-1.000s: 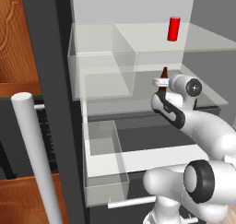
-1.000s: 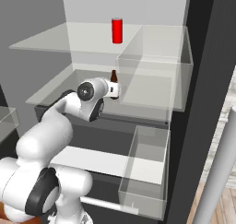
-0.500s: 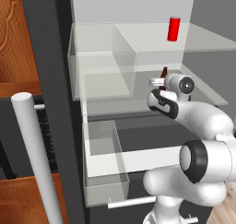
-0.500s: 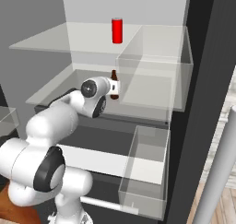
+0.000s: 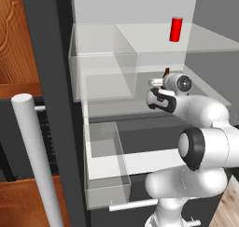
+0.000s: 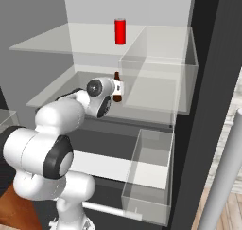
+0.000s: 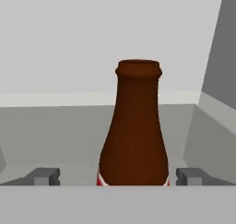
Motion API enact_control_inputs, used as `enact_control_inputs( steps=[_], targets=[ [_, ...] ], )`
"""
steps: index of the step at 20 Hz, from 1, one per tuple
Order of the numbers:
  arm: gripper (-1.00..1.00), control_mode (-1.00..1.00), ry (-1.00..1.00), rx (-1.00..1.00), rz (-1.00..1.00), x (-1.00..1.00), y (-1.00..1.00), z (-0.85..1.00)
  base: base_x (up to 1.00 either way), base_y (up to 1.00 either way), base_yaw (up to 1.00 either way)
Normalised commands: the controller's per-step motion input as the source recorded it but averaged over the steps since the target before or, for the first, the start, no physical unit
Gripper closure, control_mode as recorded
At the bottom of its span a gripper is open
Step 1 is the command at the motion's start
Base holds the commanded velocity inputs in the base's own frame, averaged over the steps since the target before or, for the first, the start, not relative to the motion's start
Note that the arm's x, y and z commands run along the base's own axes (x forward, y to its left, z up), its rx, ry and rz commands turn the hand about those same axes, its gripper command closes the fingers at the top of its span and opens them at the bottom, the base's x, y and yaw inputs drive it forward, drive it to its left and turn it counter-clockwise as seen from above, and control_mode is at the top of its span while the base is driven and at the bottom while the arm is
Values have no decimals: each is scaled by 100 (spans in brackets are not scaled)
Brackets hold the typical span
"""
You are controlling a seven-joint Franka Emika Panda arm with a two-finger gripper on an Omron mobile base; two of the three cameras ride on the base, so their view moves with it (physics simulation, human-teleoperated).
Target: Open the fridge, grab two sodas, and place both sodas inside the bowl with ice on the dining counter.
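A: Where is the brown bottle (image 7: 133,131)?
B: It stands upright in the middle of the hand view, on a clear shelf (image 5: 140,104) inside the open fridge (image 6: 94,16). In the right base view it sits near the middle, just past the robot's hand.
A: What are the fingers (image 7: 46,176) doing?
B: They are spread wide, one on each side of the bottle, low in the hand view. There is a gap between each finger and the bottle, so they are not holding it.
A: And the red can (image 5: 176,29)?
B: It stands upright on the top shelf (image 6: 71,42), in the upper right of the left base view. It is higher than the bottle and well apart from the hand.
A: What else is in the fridge?
B: A clear bin (image 5: 105,170) is fixed to the inside of the open door, at the lower middle of the left base view.
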Motion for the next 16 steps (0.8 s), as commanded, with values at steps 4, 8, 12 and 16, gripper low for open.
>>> enact_control_inputs(
  steps=[4,8,12,16],
  targets=[
    [100,-100,3,0,0,27,-8,-8,0,0,0],
    [100,-100,4,0,1,23,-10,-15,0,0,0],
    [100,-100,1,0,0,11,0,-12,0,0,0],
    [100,-100,0,0,0,0,0,-3,0,0,0]
  ],
)
